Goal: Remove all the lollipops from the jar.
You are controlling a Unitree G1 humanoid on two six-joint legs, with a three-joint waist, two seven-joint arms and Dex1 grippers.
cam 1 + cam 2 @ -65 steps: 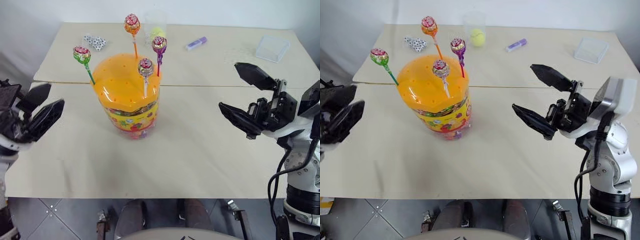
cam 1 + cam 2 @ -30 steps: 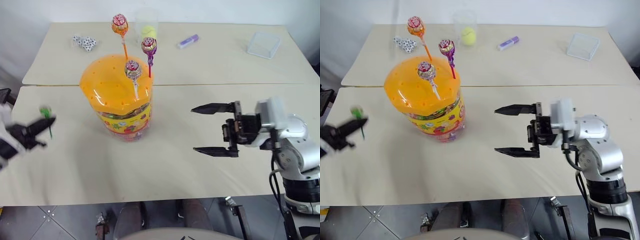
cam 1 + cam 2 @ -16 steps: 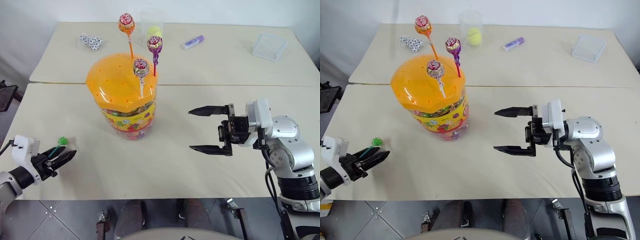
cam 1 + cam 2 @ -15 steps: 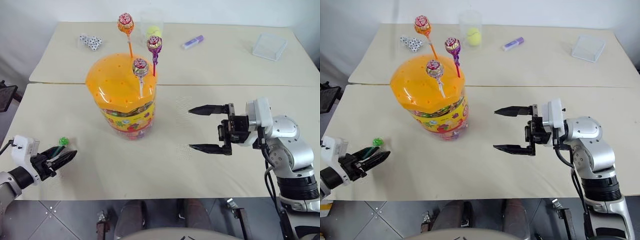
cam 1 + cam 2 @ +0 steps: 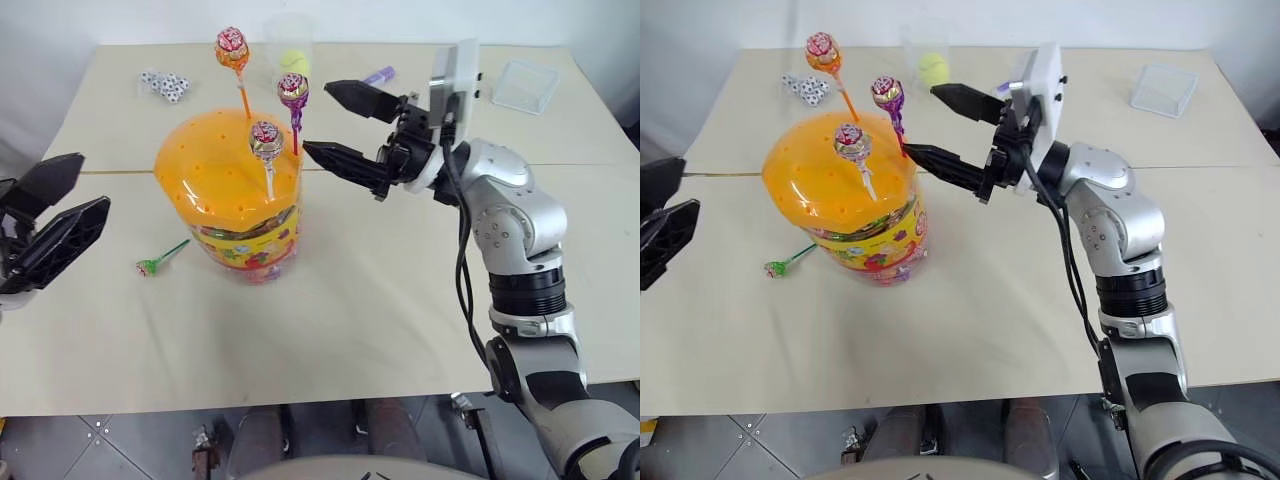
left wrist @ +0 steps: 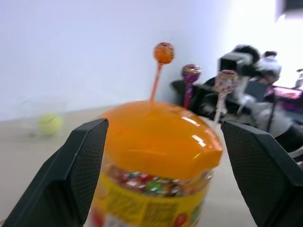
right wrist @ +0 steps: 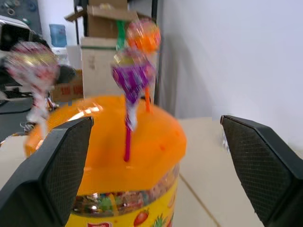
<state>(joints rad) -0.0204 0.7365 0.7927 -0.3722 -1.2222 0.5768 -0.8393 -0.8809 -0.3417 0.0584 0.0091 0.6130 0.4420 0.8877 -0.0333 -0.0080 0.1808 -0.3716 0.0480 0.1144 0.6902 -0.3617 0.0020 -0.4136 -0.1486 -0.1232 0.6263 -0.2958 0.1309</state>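
Note:
The jar point(image 5: 235, 215) stands on the near table, its domed orange lid point(image 5: 215, 165) holding three lollipops upright: one on an orange stick point(image 5: 233, 46), one on a purple stick point(image 5: 292, 91) and one on a white stick point(image 5: 266, 136). A green-stick lollipop point(image 5: 155, 263) lies flat on the table just left of the jar. My right gripper point(image 5: 318, 120) is open, level with the lid's top, its fingertips just right of the purple-stick lollipop point(image 7: 131, 75). My left gripper point(image 5: 95, 182) is open and empty, raised left of the jar point(image 6: 158, 142).
On the far table stand a clear cup with a yellow ball point(image 5: 290, 58), several dice point(image 5: 163, 85), a purple marker point(image 5: 378, 75) and a clear box point(image 5: 518, 85). A seam point(image 5: 590, 165) runs between the two tables behind the jar.
My left gripper has let go of the green-stick lollipop, which now lies beside the jar, then risen. My right gripper has swung left to the purple-stick lollipop.

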